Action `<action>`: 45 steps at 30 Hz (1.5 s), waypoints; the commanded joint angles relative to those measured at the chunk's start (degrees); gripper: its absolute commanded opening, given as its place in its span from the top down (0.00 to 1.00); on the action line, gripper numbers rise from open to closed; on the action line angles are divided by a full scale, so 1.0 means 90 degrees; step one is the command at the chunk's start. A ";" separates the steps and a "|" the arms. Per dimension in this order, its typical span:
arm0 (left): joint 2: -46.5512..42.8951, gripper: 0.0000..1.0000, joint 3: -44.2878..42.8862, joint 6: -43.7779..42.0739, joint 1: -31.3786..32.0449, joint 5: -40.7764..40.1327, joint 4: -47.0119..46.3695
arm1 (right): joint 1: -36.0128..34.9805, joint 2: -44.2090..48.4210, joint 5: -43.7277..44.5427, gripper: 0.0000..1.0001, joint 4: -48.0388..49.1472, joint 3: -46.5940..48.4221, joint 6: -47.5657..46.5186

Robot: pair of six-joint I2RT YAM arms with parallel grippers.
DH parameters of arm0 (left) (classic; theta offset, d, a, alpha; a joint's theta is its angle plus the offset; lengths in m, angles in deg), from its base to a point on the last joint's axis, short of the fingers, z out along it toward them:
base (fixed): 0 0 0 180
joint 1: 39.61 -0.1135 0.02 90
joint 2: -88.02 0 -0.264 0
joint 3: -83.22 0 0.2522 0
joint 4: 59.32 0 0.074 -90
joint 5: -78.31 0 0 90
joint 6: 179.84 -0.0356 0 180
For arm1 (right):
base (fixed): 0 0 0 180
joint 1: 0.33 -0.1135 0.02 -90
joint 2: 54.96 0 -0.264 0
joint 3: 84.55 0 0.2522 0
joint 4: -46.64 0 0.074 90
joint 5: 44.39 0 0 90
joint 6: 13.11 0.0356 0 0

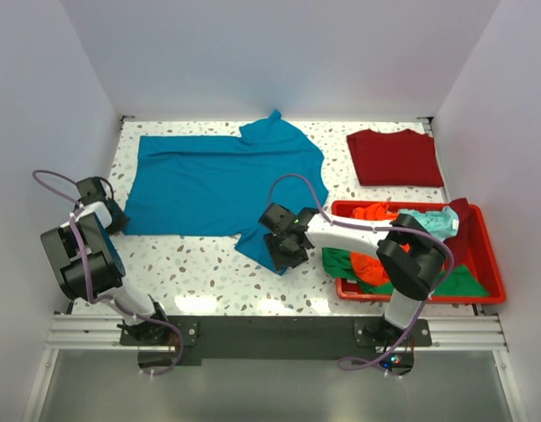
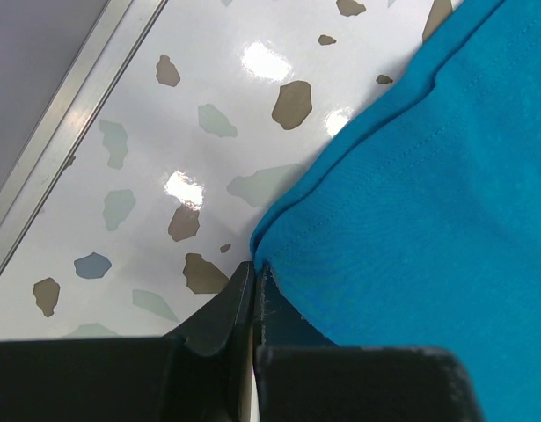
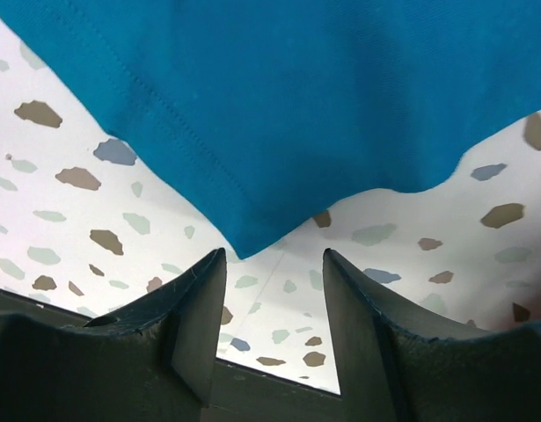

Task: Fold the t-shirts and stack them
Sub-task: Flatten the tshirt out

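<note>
Left hand is pinched shut on a corner of the teal-blue t-shirt, spread flat on the counter; right hand gapes over its near sleeve. That thin pinch could slip, skewing the fold.

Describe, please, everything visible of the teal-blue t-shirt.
The teal-blue t-shirt is soft cloth with stitched hems, spread nearly flat on the speckled table, hem leftward, one sleeve toward the arms. The left gripper is closed at a hem corner, apparently pinching it; the right gripper stands open at the near sleeve's tip.
</note>
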 commanded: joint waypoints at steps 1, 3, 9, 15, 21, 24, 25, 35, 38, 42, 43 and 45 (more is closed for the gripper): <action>0.0266 1.00 0.0004 -0.0011 -0.0062 0.0116 0.0024 | -0.0149 0.0050 0.0020 0.49 0.0279 -0.0056 0.0248; 0.0286 1.00 0.0004 -0.0021 -0.0062 0.0126 0.0024 | -0.0169 0.0021 0.0000 0.50 0.0318 -0.0095 0.0267; 0.0295 1.00 0.0004 -0.0011 -0.0062 0.0126 0.0024 | -0.0169 -0.0194 -0.0068 0.55 0.0542 -0.0270 0.0297; 0.0315 1.00 -0.0005 -0.0021 -0.0062 0.0165 0.0024 | -0.0169 -0.0370 -0.0137 0.65 0.0757 -0.0349 0.0268; 0.0286 1.00 0.0014 -0.0020 -0.0062 0.0185 0.0033 | -0.0179 -0.0449 -0.0254 0.97 0.0641 -0.0300 0.0189; 0.0198 1.00 0.0043 -0.0021 -0.0062 0.0146 0.0063 | -0.0189 -0.0273 -0.0389 1.00 0.0417 -0.0290 0.0228; 0.0159 1.00 0.0063 -0.0021 -0.0062 0.0117 0.0082 | -0.0189 -0.0234 -0.0419 1.00 0.0348 -0.0281 0.0228; -0.0514 1.00 0.0229 0.0077 -0.0052 -0.0527 0.0258 | -0.0345 0.0225 -0.0635 1.00 -0.0209 -0.0290 0.0365; -0.0719 1.00 0.0297 0.0087 -0.0052 -0.0723 0.0345 | -0.0443 0.0332 -0.0596 1.00 -0.0346 -0.0329 0.0414; -0.1042 1.00 0.0453 0.0116 -0.0062 -0.0976 0.0414 | -0.0560 0.0469 -0.0596 1.00 -0.0463 -0.0398 0.0482; -0.1110 1.00 0.0473 0.0116 -0.0062 -0.1026 0.0453 | -0.0570 0.0499 -0.0596 1.00 -0.0483 -0.0407 0.0482; -0.1305 1.00 0.0522 0.0136 -0.0062 -0.1162 0.0512 | -0.0599 0.0587 -0.0586 1.00 -0.0551 -0.0456 0.0502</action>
